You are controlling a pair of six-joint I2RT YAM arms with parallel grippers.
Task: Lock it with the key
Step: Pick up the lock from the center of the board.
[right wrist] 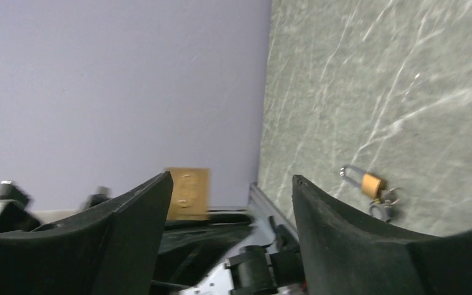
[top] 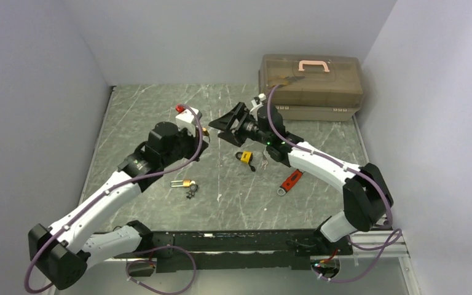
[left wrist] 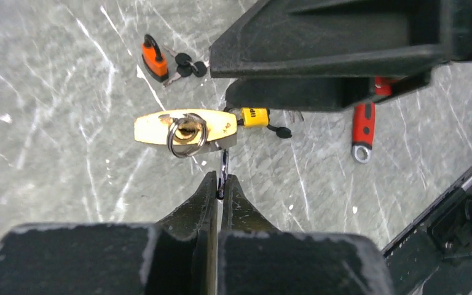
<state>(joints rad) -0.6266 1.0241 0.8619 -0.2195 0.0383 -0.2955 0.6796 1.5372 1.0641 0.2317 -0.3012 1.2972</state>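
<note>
Left pincer (left wrist: 222, 184): pressed together on the thin shackle (left wrist: 224, 167) of the brass padlock (left wrist: 184, 127), held above the bench (left wrist: 49, 123).
Key ring (left wrist: 186, 135): at the padlock's keyhole face.
Right pincer (right wrist: 232, 178): spread, empty.
Risk: padlock may swivel in this thin pinch when the key is turned.
Writing: none readable.

Table (top: 141, 110) bears brass padlock (top: 186, 183), yellow padlock (top: 246, 157), wrench (top: 290, 181), toolbox (top: 310, 86).

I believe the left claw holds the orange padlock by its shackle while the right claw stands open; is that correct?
Not quite: the left claw is shut on the shackle of the brass padlock, not the orange one. The left wrist view shows the orange padlock lying on the table below. The right claw does stand open.
</note>
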